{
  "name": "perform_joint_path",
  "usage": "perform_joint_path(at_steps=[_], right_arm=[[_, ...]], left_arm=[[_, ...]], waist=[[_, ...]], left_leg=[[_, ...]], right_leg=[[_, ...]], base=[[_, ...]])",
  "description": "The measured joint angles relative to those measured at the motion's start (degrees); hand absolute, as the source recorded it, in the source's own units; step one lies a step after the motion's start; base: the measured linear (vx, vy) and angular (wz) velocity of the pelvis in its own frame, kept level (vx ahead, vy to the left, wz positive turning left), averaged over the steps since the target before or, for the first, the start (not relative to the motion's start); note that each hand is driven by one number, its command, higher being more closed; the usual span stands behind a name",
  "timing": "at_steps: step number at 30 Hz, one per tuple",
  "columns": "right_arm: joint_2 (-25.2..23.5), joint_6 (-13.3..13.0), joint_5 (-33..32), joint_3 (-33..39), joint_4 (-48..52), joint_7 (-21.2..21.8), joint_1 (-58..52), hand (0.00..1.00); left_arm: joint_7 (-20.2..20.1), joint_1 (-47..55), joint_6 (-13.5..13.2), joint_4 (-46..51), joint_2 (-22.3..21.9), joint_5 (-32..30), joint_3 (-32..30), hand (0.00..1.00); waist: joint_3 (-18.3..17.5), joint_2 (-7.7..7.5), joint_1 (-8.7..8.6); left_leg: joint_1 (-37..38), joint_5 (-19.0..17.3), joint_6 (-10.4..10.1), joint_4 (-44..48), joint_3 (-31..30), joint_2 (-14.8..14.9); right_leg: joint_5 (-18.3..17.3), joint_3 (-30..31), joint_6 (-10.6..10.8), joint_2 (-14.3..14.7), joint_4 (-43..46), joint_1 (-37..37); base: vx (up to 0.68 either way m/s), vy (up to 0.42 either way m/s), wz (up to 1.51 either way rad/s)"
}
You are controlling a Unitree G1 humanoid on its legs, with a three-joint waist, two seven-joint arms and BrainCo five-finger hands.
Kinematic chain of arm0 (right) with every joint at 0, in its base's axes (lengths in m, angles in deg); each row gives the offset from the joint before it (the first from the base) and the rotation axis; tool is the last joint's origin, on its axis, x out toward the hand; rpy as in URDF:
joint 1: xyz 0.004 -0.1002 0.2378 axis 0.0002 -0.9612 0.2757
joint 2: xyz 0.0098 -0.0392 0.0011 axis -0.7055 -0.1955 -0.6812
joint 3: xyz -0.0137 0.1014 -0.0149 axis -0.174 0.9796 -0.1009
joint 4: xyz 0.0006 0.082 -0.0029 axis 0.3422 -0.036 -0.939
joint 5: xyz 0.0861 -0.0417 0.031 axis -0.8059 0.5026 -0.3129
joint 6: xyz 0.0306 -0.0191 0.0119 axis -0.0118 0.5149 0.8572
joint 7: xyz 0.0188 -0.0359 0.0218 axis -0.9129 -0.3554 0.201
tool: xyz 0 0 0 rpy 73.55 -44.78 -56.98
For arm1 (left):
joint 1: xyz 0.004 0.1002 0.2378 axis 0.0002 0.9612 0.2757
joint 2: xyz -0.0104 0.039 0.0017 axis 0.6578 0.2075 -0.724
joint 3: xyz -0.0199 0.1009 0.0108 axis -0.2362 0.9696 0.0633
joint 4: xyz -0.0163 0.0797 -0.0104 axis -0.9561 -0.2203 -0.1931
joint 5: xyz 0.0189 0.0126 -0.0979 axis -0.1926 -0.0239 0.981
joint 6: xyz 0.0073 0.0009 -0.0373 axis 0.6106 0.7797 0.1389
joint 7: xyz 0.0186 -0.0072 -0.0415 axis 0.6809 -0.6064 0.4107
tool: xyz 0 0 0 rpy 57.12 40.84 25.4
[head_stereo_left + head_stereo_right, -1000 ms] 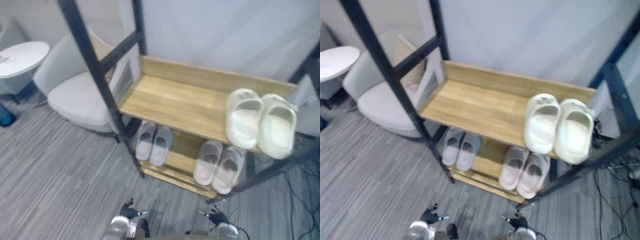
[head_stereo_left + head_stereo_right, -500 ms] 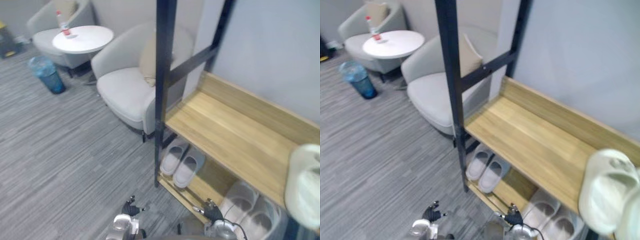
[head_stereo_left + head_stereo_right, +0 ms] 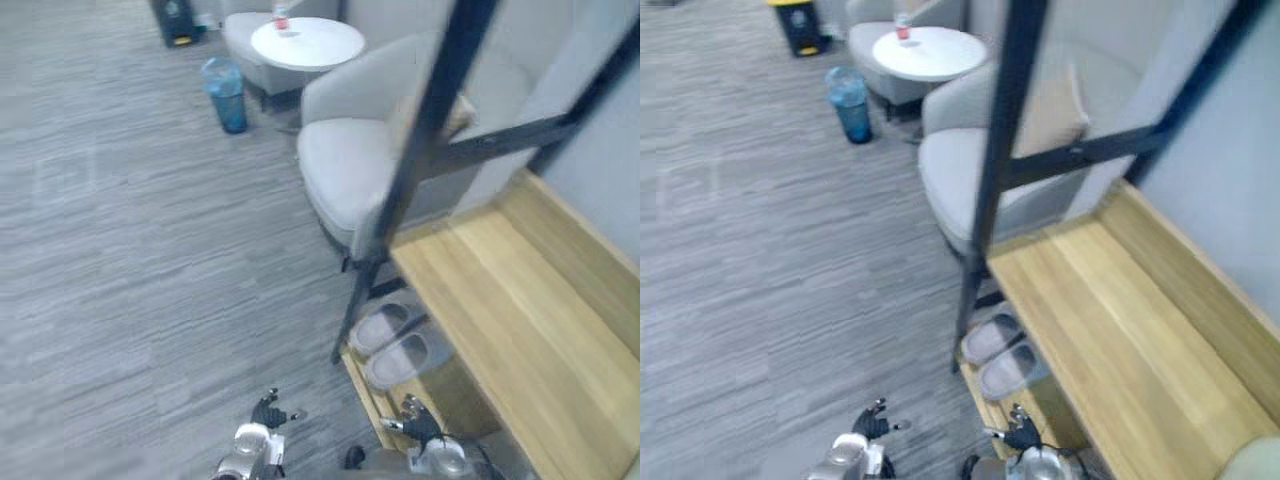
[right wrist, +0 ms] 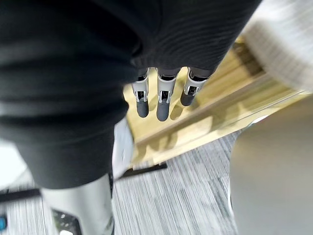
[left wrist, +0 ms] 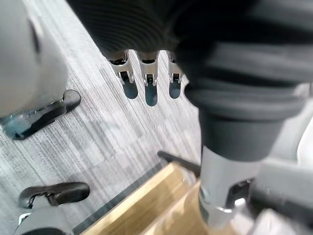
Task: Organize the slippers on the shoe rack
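A wooden shoe rack (image 3: 520, 300) with black posts stands at the right. One pair of grey slippers (image 3: 400, 340) lies side by side on its lower shelf, by the left post. The edge of a cream slipper (image 3: 1255, 462) peeks in at the top shelf's near right corner. My left hand (image 3: 268, 412) and right hand (image 3: 415, 420) hang low in front of the rack, both open and empty. In the left wrist view straight fingers (image 5: 146, 83) point at the grey carpet. The right wrist view has straight fingers (image 4: 164, 95) over a wooden shelf (image 4: 220, 93), near a pale slipper (image 4: 283, 44).
A grey armchair (image 3: 360, 160) stands just left of the rack. Behind it are a round white table (image 3: 305, 40) with a bottle, a blue bin (image 3: 228, 90) and a dark bin (image 3: 800, 22). Grey carpet stretches to the left.
The camera has swung to the left, so the rack has slid right and the cream slippers have almost left the picture. Both hands stay low and empty.
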Motion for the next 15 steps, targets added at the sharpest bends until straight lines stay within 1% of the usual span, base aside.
perform_joint_path(at_steps=[1,2,4,5,6,7,8,9,10,11,12,13,14,15], right_arm=[[-0.1,0.1,0.0,-0.3,-0.2,0.0,0.0,0.00],[-0.2,0.1,-0.1,-0.3,-0.2,0.0,0.0,0.00],[-0.2,0.3,-0.1,-0.5,-0.3,-0.1,0.5,0.00],[0.1,0.4,-0.1,-0.8,-0.5,0.0,0.4,0.00],[0.3,0.4,-0.1,-0.8,-0.2,0.1,1.1,0.00],[0.4,0.4,-0.2,-0.7,-0.1,0.1,1.8,0.00],[0.6,0.4,-0.1,-0.7,-0.4,0.0,2.0,0.00],[0.5,0.3,-0.1,-0.8,-0.8,0.0,2.0,0.00],[-0.1,0.2,-0.2,-1.0,-1.8,-0.1,2.8,0.00],[0.1,0.0,-0.3,-1.2,-1.8,-0.1,3.1,0.00],[0.1,-0.1,-0.3,-1.3,-1.8,0.0,3.2,0.00],[0.0,-0.1,-0.4,-1.4,-1.8,0.0,3.3,0.00],[0.0,-0.1,-1.4,-1.4,-1.8,0.0,3.2,0.00],[0.0,-0.1,-1.9,-1.4,-1.7,0.0,3.1,0.00]], left_arm=[[0.0,0.1,0.0,0.0,0.7,0.0,1.0,0.00],[0.0,0.7,0.0,0.0,1.0,0.0,1.6,0.00],[0.0,1.5,-0.1,0.5,1.3,0.0,1.7,0.00],[0.0,1.6,-0.1,0.4,1.3,0.0,2.0,0.00],[0.0,1.6,0.0,-0.1,1.3,0.1,2.2,0.00],[0.0,1.4,0.0,-0.2,1.8,0.1,2.1,0.00],[0.0,1.5,0.0,-0.2,2.5,0.1,2.0,0.00],[0.0,1.5,0.0,-0.2,3.2,0.2,1.6,0.00],[-0.1,1.5,0.0,-0.2,3.9,0.6,0.9,0.00],[-0.1,1.4,0.0,-0.2,3.9,1.0,0.8,0.00],[-0.1,1.4,0.1,-0.3,3.7,1.2,0.4,0.00],[-0.2,1.4,0.0,-0.3,3.4,1.2,-0.7,0.00],[-0.4,1.4,0.0,-0.5,2.7,1.2,-1.3,0.00],[-0.5,1.5,0.0,-0.6,2.3,1.1,-1.9,0.00]], waist=[[-0.6,-1.23,-0.14],[-0.5,-1.42,-0.16],[0.3,-1.81,-0.02],[0.2,-1.73,-0.01],[0.9,-1.41,-0.28],[1.3,-0.24,-0.84],[1.6,0.07,-1.15],[1.4,-0.47,-1.06],[1.7,-1.17,-0.93],[2.2,-1.17,-0.93],[2.2,-1.14,-0.94],[2.2,-1.14,-1.31],[2.2,-1.22,-1.66],[2.2,-1.24,-1.68]], left_leg=[[1.0,1.2,0.9,-3.3,-0.9,-2.4],[1.6,1.6,1.6,-5.1,-1.7,-4.8],[2.7,0.5,3.2,-5.1,-2.1,-8.2],[3.1,0.0,4.1,-5.2,-3.3,-9.7],[3.8,-0.3,4.8,-5.2,-5.5,-10.7],[5.2,-0.3,5.5,-5.4,-7.8,-10.8],[5.8,-0.3,6.0,-5.8,-9.8,-10.5],[6.3,-0.2,6.2,-7.0,-12.1,-10.5],[8.0,0.2,6.8,-9.6,-15.9,-10.5],[9.3,0.3,7.0,-10.5,-18.4,-10.5],[9.8,0.2,6.9,-10.9,-19.4,-10.6],[10.6,-0.5,6.6,-11.1,-21.3,-10.9],[11.5,-2.3,6.0,-10.2,-23.9,-11.7],[12.0,-3.2,5.4,-9.3,-25.1,-12.2]], right_leg=[[-0.6,-0.9,1.0,-1.7,0.3,-0.1],[-2.0,-2.2,2.0,-4.1,2.0,-0.2],[-4.6,-2.8,4.8,-8.4,7.0,0.3],[-4.3,-1.8,4.9,-9.9,11.2,-0.4],[-2.5,2.2,1.9,-10.8,19.2,-3.3],[-1.2,6.8,-0.1,-9.5,24.4,-6.2],[-2.7,11.3,1.0,-6.6,25.5,-7.1],[-4.3,14.2,1.7,-3.2,25.1,-8.4],[-4.9,14.8,1.5,1.5,21.4,-10.2],[-4.5,15.1,1.0,4.4,18.2,-11.8],[-4.1,15.2,0.6,5.5,16.7,-12.6],[-3.2,15.8,0.0,7.0,13.8,-13.0],[-1.8,16.5,-2.4,7.4,11.5,-12.9],[-1.3,16.3,-3.0,7.0,11.0,-12.5]], base=[[-0.07,0.187,0.89],[-0.03,0.218,0.78],[0.01,0.213,0.58],[0.05,0.204,0.61],[0.09,0.259,0.83],[0.11,0.213,0.98],[0.16,0.131,1.03],[0.29,0.031,1.32],[0.36,0.004,1.43],[0.34,-0.016,1.24],[0.31,-0.040,0.94],[0.34,-0.063,1.11],[0.37,-0.076,1.17],[0.41,-0.092,1.15]])
